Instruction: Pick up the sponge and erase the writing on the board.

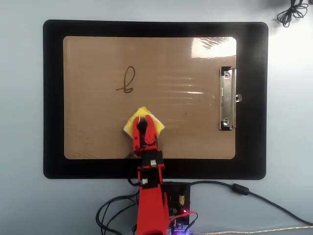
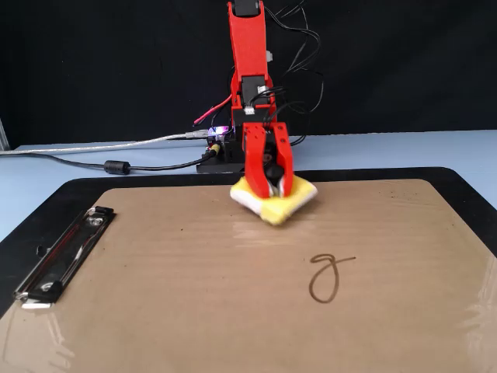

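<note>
A pale blue table [image 1: 24, 98] carries a black mat [image 1: 53, 98]; on it lies the glossy brown clipboard [image 1: 98, 132] with silver clip [image 1: 226, 98]; the red gripper [image 2: 270, 186] clamps the yellow sponge's [image 2: 289, 200] black knob near the board's arm-side edge, apart from the dark cursive stroke [image 1: 128, 81].

Illumination is bright and even in both views. In the overhead view a white glare patch sits on the glossy board [image 1: 98, 132] at its upper right corner, with a thinner streak near the clip [image 1: 226, 99]. In the fixed view, reflections wash out the board's near left corner. Shadows are soft and short. Focus is adequate; both pictures are slightly soft, without marked edge distortion.
</note>
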`<control>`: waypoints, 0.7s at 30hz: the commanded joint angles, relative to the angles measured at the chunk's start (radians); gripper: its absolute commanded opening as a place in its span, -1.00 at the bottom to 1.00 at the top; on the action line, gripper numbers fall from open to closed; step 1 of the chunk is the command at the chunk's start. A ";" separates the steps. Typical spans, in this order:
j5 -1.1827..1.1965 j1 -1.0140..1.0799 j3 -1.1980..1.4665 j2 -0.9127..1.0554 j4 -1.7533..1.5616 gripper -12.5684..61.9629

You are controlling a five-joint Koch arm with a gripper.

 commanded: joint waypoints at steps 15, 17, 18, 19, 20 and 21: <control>-0.011 -0.091 -0.044 -0.155 -0.084 -0.87; -0.009 -0.087 -0.310 -0.430 -0.135 -0.87; -0.005 -0.084 -0.532 -0.667 -0.186 -0.87; -0.002 -0.077 -0.698 -0.808 -0.212 -0.87; 0.000 -0.069 -0.859 -0.931 -0.227 -0.87; 0.000 -0.061 -0.943 -0.997 -0.225 -0.87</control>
